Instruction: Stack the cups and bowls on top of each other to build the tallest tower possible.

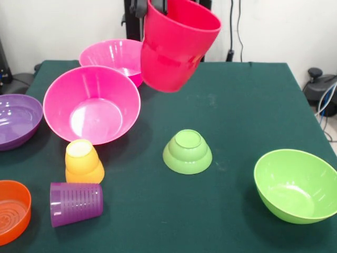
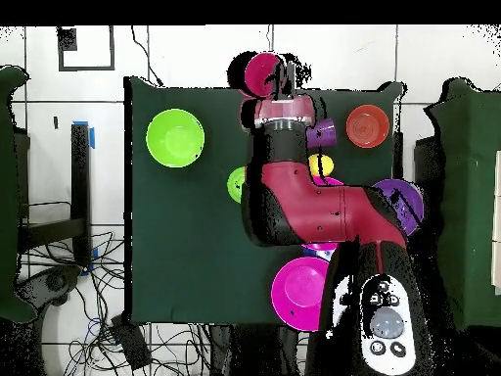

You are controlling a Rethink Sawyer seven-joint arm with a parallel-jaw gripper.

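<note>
My gripper point(image 1: 150, 6) is shut on the rim of the red cup point(image 1: 176, 45) and holds it tilted high above the table's near edge; the cup also shows in the overhead view point(image 2: 264, 70) beyond the gripper point(image 2: 289, 80). Below stand two hot pink bowls point(image 1: 92, 105) point(image 1: 113, 55). The small green bowl point(image 1: 187, 153) lies upside down mid-table. The yellow-orange cup point(image 1: 83, 161) stands wide end down, and the purple cup point(image 1: 76, 204) lies on its side. The purple bowl point(image 1: 16, 121), orange bowl point(image 1: 10, 211) and lime green bowl point(image 1: 295, 184) sit open side up. The small blue bowl shows partly beside the arm in the overhead view.
The green table point(image 1: 237, 105) ends at the white wall behind. Cables and grey gear point(image 1: 321, 89) lie beyond its right edge. In the overhead view the arm point(image 2: 303, 206) covers the table's middle and one pink bowl.
</note>
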